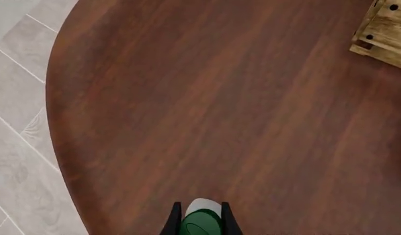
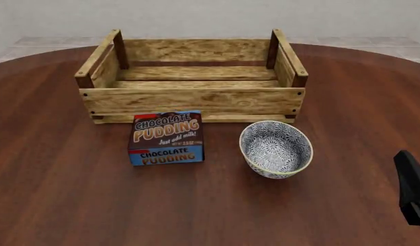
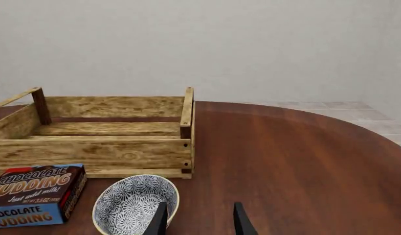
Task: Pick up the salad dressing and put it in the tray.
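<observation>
In the left wrist view my left gripper is shut on the salad dressing. Its white body and dark green cap show between the two dark fingers, above the brown table. One corner of the tray shows at the edge of that view, well away from the gripper. The tray is a light-wood slatted crate standing at the back middle of the table, with nothing inside it. The bottle and my left gripper are out of the front view. My right gripper is open and holds nothing, near the bowl.
A chocolate pudding box lies in front of the tray, left of centre. A blue-white patterned bowl stands to its right. A dark part of my right arm shows at the right edge. The table's rounded edge borders grey floor tiles.
</observation>
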Available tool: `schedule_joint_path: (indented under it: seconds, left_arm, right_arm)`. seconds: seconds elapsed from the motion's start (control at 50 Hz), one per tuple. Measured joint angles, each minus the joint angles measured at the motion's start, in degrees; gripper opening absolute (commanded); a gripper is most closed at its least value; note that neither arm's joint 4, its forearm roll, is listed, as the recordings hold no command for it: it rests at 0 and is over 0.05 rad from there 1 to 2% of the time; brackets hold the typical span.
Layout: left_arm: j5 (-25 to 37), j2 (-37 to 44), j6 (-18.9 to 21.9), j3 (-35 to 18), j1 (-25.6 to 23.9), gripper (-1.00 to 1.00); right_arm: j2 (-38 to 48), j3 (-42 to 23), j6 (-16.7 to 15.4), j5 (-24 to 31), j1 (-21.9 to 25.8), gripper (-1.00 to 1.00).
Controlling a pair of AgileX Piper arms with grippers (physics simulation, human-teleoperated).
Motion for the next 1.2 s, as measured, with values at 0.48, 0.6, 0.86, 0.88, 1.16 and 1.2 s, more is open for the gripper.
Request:
schedule_joint_path:
  seconds: [0.48, 0.6, 0.86, 0.88, 1.16, 1.2]
  left_arm:
    - [8.0, -5.7, -1.9, -9.8, -5.4, -1.0]
    - [9.3, -6.3, -3.1, -12.8, -7.8, -1.0]
    - [9.5, -4.8, -4.7, -17.3, -14.0, -1.0]
    - [9.5, -4.5, -4.8, -17.8, -14.5, -1.0]
    - [8.6, 0.3, -5.9, -24.9, -21.9, -1.0]
    - [8.5, 1.1, -6.1, -26.1, -23.0, -1.0]
  right_arm:
    - [0.0, 0.0, 0.0, 0.0, 0.0, 1.0]
    - [0.0, 0.0, 0.0, 0.0, 0.0, 1.0]
    - [0.0, 0.0, 0.0, 0.0, 0.0, 1.0]
    - [0.0, 0.0, 0.0, 0.0, 0.0, 1.0]
    - [0.0, 0.0, 0.0, 0.0, 0.0, 1.0]
    - [0.0, 0.0, 0.0, 0.0, 0.0, 1.0]
